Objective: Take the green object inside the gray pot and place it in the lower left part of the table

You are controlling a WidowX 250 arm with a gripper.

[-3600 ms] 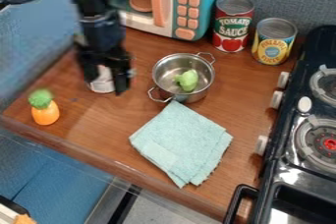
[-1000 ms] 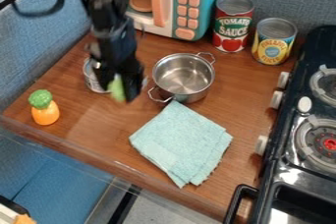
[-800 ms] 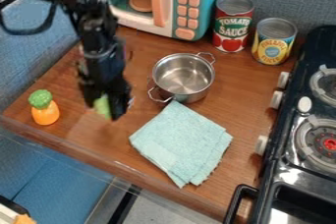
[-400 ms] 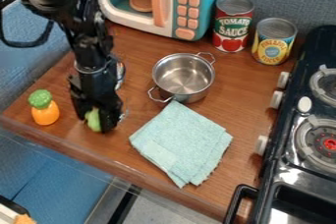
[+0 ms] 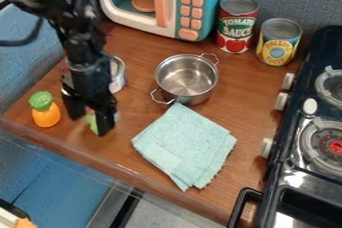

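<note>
Camera view: rolling risk, left of frame.
Can't tell whether the tool (image 5: 90,124) grips the green object (image 5: 92,122); a sideways nudge could roll it off the table (image 5: 137,154).

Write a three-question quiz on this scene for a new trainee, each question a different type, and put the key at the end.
1. True or false: in the camera view, the gray pot stands to the left of the stove.

2. Where is the green object?
(a) inside the gray pot
(b) at the end effector
(c) on the folded cloth

3. Fill in the colour: the can nearer the stove has a mostly ____ label.

Key: 1. True; 2. b; 3. yellow
</note>
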